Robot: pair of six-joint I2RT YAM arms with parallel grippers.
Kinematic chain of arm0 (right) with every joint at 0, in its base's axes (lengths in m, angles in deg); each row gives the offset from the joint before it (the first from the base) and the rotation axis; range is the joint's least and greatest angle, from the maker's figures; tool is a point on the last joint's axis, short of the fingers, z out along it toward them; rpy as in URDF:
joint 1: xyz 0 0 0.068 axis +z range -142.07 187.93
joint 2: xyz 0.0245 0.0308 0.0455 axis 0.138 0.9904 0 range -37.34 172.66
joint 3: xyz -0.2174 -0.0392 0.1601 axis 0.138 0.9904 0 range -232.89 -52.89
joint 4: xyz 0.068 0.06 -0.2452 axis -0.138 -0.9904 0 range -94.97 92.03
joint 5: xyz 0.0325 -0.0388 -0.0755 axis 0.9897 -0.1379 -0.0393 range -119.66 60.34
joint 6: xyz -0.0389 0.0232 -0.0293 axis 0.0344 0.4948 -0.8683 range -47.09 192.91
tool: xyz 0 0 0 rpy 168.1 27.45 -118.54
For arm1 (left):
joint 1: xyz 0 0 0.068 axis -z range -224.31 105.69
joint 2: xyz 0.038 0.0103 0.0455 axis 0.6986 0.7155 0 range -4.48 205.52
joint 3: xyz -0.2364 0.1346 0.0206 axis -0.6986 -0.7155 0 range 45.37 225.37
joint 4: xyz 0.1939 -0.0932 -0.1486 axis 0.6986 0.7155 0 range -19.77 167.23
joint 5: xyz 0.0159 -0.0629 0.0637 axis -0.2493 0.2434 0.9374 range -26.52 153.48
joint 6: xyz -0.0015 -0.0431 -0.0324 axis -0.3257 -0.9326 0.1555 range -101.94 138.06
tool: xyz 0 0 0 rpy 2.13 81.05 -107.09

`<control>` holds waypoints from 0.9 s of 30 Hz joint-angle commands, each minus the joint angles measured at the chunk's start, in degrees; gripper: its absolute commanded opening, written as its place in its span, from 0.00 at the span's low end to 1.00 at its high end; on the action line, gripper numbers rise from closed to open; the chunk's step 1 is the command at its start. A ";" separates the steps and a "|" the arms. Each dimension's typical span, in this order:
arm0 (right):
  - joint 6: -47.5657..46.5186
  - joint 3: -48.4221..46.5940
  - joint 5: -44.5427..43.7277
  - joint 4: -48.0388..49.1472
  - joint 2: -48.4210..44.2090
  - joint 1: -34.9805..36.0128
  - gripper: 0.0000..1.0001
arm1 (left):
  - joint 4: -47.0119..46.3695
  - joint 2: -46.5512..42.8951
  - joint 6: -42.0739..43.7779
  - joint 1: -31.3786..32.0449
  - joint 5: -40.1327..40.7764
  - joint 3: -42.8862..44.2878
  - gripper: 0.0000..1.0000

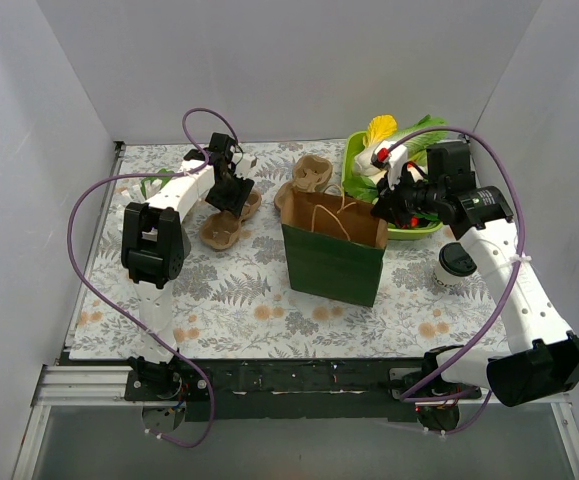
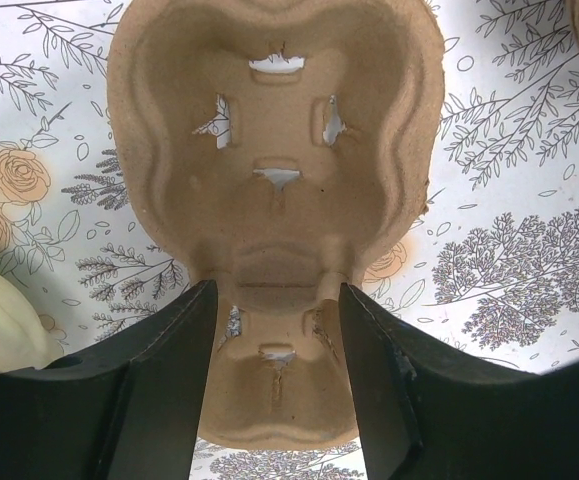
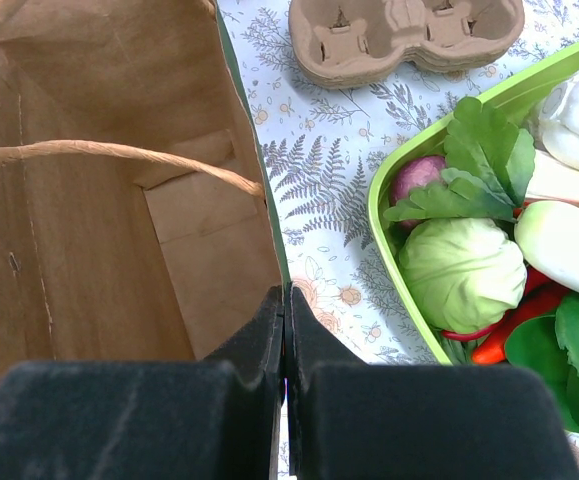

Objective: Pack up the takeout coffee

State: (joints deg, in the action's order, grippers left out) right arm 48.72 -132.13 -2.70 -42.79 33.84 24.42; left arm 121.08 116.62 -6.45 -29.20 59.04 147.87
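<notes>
Right fingers (image 3: 314, 345) pinch bag (image 3: 99, 80); left fingers (image 2: 174, 360) straddle carrier (image 2: 279, 130).

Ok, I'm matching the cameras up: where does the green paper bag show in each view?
Top external: the paper bag stands mid-table, mouth open upward.
Left wrist: not in it; a cardboard cup carrier shows.
Right wrist: it fills the left half, brown inside, with the right gripper shut on its rim.
Shared landmark: the floral tablecloth, seen in all three.
</notes>
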 commanded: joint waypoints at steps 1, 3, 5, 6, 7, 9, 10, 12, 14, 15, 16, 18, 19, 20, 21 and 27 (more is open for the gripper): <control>0.37 0.84 -0.33 1.75 -1.39 -0.41 0.01 | 0.92 -0.78 -0.27 0.18 0.49 0.77 0.51; 0.54 1.02 -0.15 2.01 -1.48 -0.23 0.01 | 0.83 -0.69 -0.36 0.09 0.67 0.34 0.51; 0.63 1.19 -0.15 2.01 -1.48 -0.32 0.01 | 0.83 -0.78 -0.54 0.18 0.76 0.33 0.51; 0.63 1.20 -0.15 2.19 -1.48 -0.32 0.01 | 0.83 -0.78 -0.62 0.18 0.76 0.16 0.50; 0.63 1.28 -0.15 2.10 -1.48 -0.32 0.01 | 0.74 -0.78 -0.71 0.18 0.84 0.07 0.51; 0.63 1.37 -0.07 2.37 -1.48 -0.32 0.01 | 0.74 -0.78 -0.80 0.09 0.93 -0.19 0.51; 0.72 1.46 0.02 2.45 -1.39 -0.32 0.01 | 0.74 -0.69 -0.71 0.18 0.93 -0.19 0.51; 0.72 1.46 0.11 2.54 -1.39 -0.32 0.01 | 0.83 -0.69 -0.80 0.18 0.85 -0.28 0.51; 0.72 1.28 0.11 2.54 -1.30 -0.23 0.01 | 0.83 -0.60 -0.80 0.09 0.67 -0.37 0.51; 0.72 1.28 0.02 2.54 -1.30 -0.32 0.01 | 0.92 -0.51 -0.80 0.18 0.58 -0.46 0.51; 0.72 1.28 0.11 2.54 -1.30 -0.32 0.01 | 1.00 -0.43 -0.71 0.18 0.49 -0.54 0.51; 0.72 1.28 0.11 2.54 -1.22 -0.32 0.01 | 0.92 -0.34 -0.80 0.09 0.23 -0.81 0.51; 0.72 1.20 0.11 2.54 -1.22 -0.23 0.01 | 1.00 -0.16 -0.71 0.18 -0.12 -0.72 0.51; 0.72 1.20 0.11 2.54 -1.22 -0.32 0.01 | 1.01 -0.07 -0.71 0.09 -0.12 -0.72 0.51; 0.72 1.11 0.11 2.54 -1.13 -0.32 0.01 | 1.01 0.10 -0.71 0.18 -0.21 -0.72 0.51; 0.63 1.11 -0.07 2.54 -1.22 -0.23 0.01 | 1.09 0.45 -0.45 0.18 -0.47 -0.63 0.51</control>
State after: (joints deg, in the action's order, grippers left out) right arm 48.94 -130.97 -2.72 -41.44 33.51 24.40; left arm 121.72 117.15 -6.87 -29.20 59.39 147.21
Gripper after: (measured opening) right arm 0.023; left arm 0.512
